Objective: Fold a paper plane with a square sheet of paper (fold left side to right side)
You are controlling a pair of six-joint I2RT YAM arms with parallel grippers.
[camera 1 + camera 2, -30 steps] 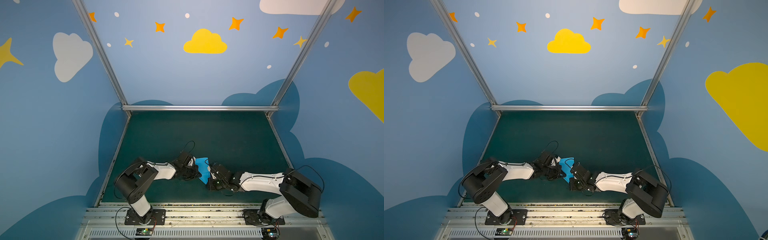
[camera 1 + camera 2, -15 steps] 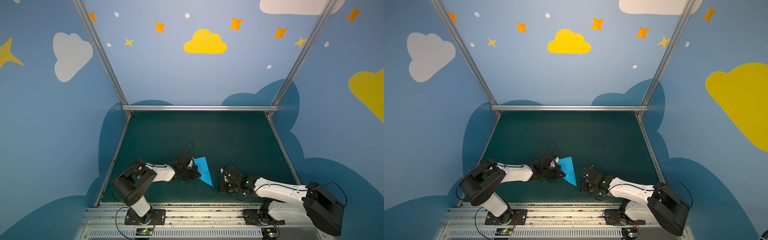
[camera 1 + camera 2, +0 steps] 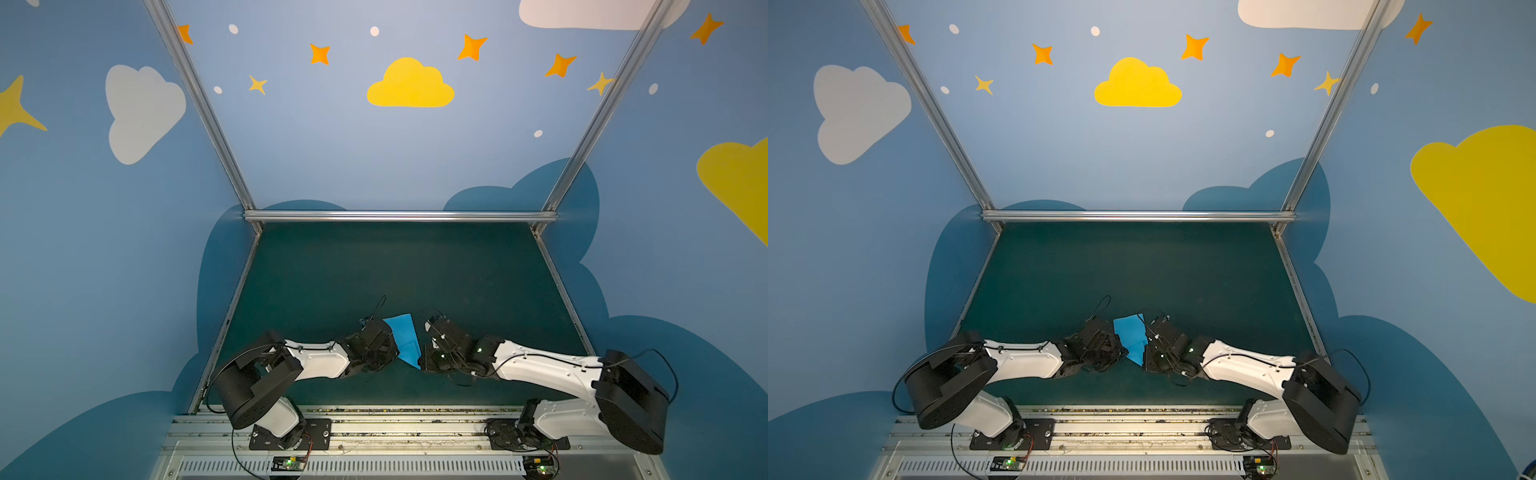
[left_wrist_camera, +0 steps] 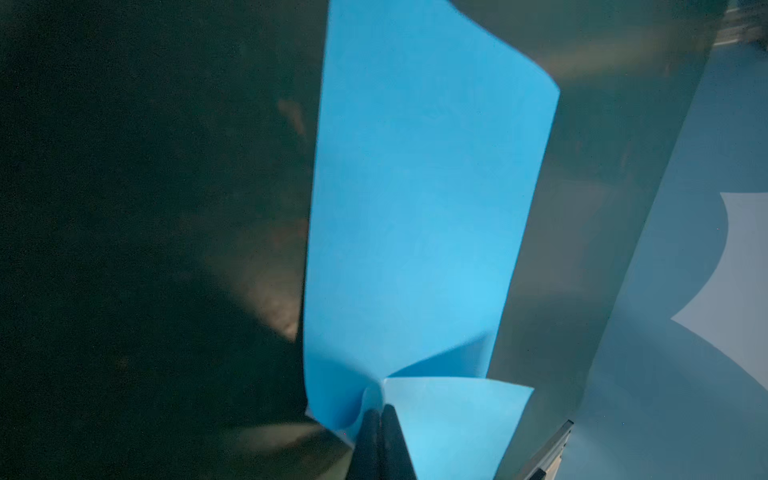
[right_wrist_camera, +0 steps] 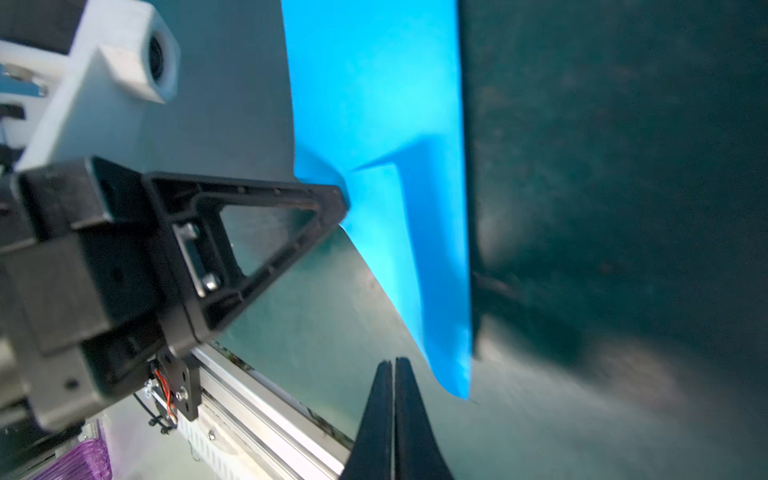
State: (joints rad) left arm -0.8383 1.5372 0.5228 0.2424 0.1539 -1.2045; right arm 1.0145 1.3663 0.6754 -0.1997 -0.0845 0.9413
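The sky-blue sheet of paper (image 3: 405, 338) (image 3: 1131, 338) is folded into a narrow shape that tapers to a point toward the front rail. It sits near the front middle of the green mat (image 3: 415, 270), between both arms. My left gripper (image 4: 380, 409) (image 3: 395, 352) is shut on the paper's left edge, where a small flap bends over beside the fingers (image 4: 370, 440). The long panel (image 4: 415, 208) rises away from them. My right gripper (image 5: 393, 360) (image 3: 422, 365) is shut on nothing, just beside the paper's pointed tip (image 5: 457, 382). The left gripper's finger (image 5: 249, 224) meets the paper (image 5: 382, 104).
An aluminium rail (image 3: 395, 419) carrying both arm bases runs along the mat's front edge. A metal bar (image 3: 399, 216) marks the back, with painted blue walls on three sides. Something purple (image 5: 95, 457) lies beyond the front rail.
The right gripper pulled back to the right, away from the paper, half a second ago and has come back beside its tip. The left gripper has kept its hold throughout.
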